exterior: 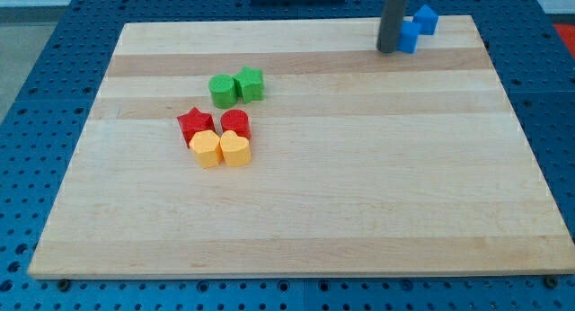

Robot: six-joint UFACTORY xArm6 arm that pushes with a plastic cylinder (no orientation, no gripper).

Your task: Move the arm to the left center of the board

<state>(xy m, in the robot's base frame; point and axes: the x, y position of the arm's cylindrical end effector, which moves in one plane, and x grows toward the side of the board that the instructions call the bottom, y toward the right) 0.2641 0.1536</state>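
Note:
The dark rod comes down at the view's top right and my tip [388, 49] rests on the wooden board [359, 194], touching or just left of a blue block [409, 37]. A second blue block [426, 20] sits just behind it to the right. Near the board's upper left centre stand a green round block [222, 91] and a green star block [250, 84], side by side. Below them is a tight cluster: a red star block [195, 125], a red round block [235, 124], a yellow block [207, 149] and a yellow heart block [235, 149].
The board lies on a blue perforated table [54, 68] that shows on all sides. The board's left edge runs from the top left down to the bottom left.

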